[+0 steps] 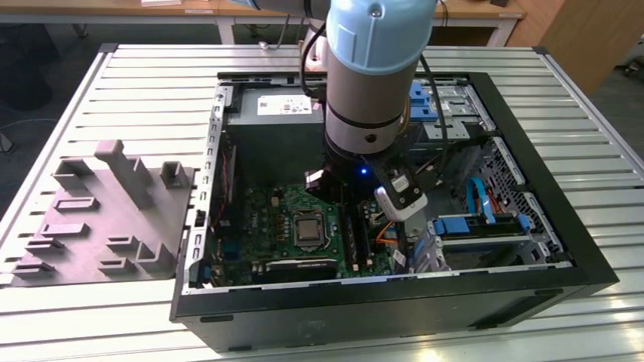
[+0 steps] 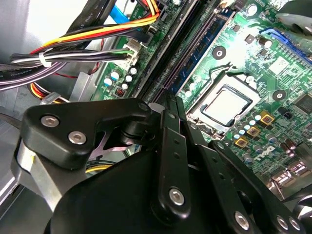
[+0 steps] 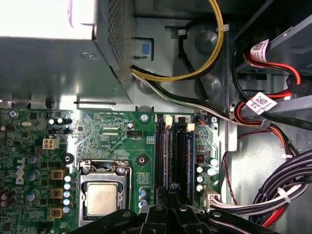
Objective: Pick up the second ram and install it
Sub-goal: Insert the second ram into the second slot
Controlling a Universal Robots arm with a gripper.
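Your arm (image 1: pixel 372 75) reaches down into the open computer case (image 1: pixel 551 177), over the motherboard (image 1: pixel 270 219). In both wrist views the gripper (image 3: pixel 168 192) (image 2: pixel 168 97) sits right at the near end of the black memory slots (image 3: pixel 181 156) (image 2: pixel 195 51), just beside the silver processor socket (image 3: pixel 102 197) (image 2: pixel 226 105). Its fingers are drawn narrow, almost together. You cannot tell whether the second ram is pinched between them; the black linkage hides that gap.

- arm (image 1: pixel 367 68): pale blue and silver, last segment upright, pointing straight down
- wrist (image 1: pixel 348 160): black, small blue light lit
- gripper (image 3: pixel 169 195): black linkage, aimed downward
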